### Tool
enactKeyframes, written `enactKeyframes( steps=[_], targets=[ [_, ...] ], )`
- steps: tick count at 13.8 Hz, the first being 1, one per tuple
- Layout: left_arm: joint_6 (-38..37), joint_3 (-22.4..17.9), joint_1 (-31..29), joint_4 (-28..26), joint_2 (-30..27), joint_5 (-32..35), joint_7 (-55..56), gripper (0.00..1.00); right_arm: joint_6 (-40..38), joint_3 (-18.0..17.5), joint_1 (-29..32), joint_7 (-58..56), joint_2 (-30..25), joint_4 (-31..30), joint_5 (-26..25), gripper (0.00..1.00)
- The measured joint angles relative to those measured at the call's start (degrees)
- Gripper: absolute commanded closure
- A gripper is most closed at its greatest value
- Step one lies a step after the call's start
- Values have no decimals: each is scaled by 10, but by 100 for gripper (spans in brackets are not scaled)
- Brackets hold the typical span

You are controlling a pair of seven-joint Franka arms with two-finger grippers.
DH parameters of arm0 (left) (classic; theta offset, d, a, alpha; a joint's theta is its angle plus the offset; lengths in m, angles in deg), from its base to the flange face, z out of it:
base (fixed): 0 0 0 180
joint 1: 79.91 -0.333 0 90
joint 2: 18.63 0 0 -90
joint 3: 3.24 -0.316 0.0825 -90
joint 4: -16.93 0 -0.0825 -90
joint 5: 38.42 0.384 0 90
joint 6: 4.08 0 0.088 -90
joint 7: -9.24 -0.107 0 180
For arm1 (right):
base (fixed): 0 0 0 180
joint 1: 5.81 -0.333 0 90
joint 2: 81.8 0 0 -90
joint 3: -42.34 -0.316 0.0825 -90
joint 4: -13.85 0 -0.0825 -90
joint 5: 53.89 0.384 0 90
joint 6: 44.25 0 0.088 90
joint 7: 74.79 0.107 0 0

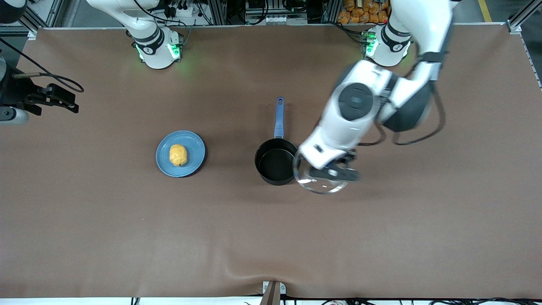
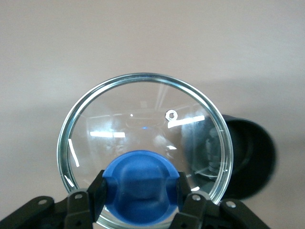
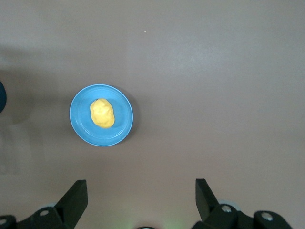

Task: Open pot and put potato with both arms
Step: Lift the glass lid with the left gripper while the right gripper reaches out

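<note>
The black pot (image 1: 274, 163) with its blue handle (image 1: 278, 118) stands uncovered near the middle of the table. My left gripper (image 1: 334, 172) is shut on the blue knob (image 2: 141, 183) of the round glass lid (image 1: 320, 183). It holds the lid in the air over the table, beside the pot's rim toward the left arm's end. In the left wrist view the pot (image 2: 255, 162) shows past the lid (image 2: 143, 124). The yellow potato (image 1: 178, 155) lies on a light-blue plate (image 1: 194, 144). My right gripper (image 1: 55, 99) hangs open and empty, high at the right arm's end, with potato (image 3: 102, 113) and plate (image 3: 121, 126) in view.
Brown cloth covers the whole table (image 1: 271, 237). The arm bases (image 1: 156, 48) stand along the table edge farthest from the front camera. A small bracket (image 1: 272, 292) sits at the nearest edge.
</note>
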Motion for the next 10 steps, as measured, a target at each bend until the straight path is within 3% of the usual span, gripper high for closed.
enactKeyframes(
  steps=[5,10],
  targets=[
    [-16,1,-124,-18,-1,0,-101,100,-1,0,-12,-3,18,0,0,0],
    [37,1,-169,-55,22,6,-124,100,25,-1,-25,-5,63,-7,23,0]
  ],
)
